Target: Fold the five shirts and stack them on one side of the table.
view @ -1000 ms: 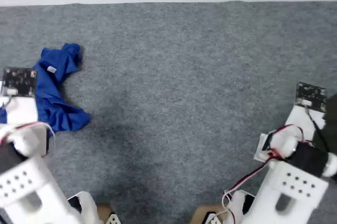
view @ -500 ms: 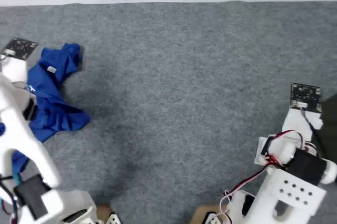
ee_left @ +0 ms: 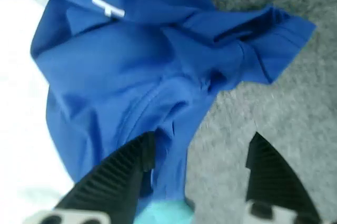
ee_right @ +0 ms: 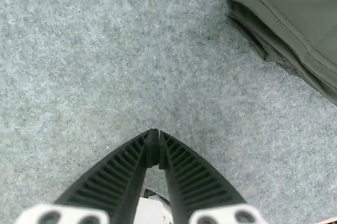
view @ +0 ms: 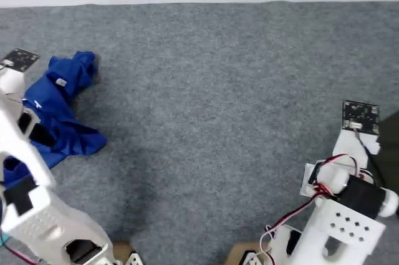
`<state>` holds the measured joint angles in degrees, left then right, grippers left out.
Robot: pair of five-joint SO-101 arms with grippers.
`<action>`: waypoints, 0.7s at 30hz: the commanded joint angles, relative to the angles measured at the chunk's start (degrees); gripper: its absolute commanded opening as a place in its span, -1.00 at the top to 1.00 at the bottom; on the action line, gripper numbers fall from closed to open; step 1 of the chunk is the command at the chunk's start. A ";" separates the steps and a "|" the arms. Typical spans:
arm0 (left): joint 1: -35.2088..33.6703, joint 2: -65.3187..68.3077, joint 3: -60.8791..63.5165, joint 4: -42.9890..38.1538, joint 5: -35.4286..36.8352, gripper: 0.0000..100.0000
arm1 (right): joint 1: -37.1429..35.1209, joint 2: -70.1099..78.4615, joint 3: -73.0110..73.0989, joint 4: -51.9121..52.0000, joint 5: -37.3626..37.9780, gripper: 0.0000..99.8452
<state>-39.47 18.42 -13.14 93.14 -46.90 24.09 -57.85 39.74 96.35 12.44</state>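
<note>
A crumpled blue shirt [view: 62,106] lies on the grey carpet at the table's left side. My left arm [view: 22,153] stretches over its near edge. In the left wrist view my left gripper [ee_left: 202,139] hangs open just above the blue shirt [ee_left: 137,66], one finger [ee_left: 124,168] over the cloth and the other [ee_left: 266,168] over bare carpet. My right gripper [ee_right: 154,135] is shut and empty, low over the carpet at the right. A folded olive-green shirt [ee_right: 295,23] lies a little beyond it, and its dark edge [view: 393,131] sits at the right border of the high view.
The grey carpet [view: 218,109] covers the whole table, with a wide bare stretch between the arms. A white patch [ee_left: 21,108] borders the blue shirt in the left wrist view. My right arm [view: 343,209] stands at the front right corner.
My left arm has swung down and out from the front left corner, over the blue shirt. The right arm has shifted only slightly. The shirt has not moved.
</note>
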 commanded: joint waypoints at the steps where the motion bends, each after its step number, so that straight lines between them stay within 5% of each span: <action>1: 3.16 3.25 -2.42 -3.96 -0.35 0.43 | 0.57 -0.66 -0.53 0.40 0.62 0.98; 6: 7.38 10.29 -3.03 -8.53 3.96 0.49 | 0.57 -0.66 -0.53 0.48 0.62 0.98; 12: 11.78 13.19 -10.24 -9.85 10.02 0.97 | 0.57 -0.75 -0.53 0.48 0.62 0.98; 18: 18.20 10.29 -23.52 -2.73 11.52 1.00 | 0.57 -0.75 -0.53 0.48 0.62 0.98; 21: 22.95 7.38 -34.77 -0.35 18.90 1.00 | 0.57 -0.75 -0.53 0.48 0.62 0.98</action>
<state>-21.10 31.78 -35.91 90.77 -33.80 24.09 -57.85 39.74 96.35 12.44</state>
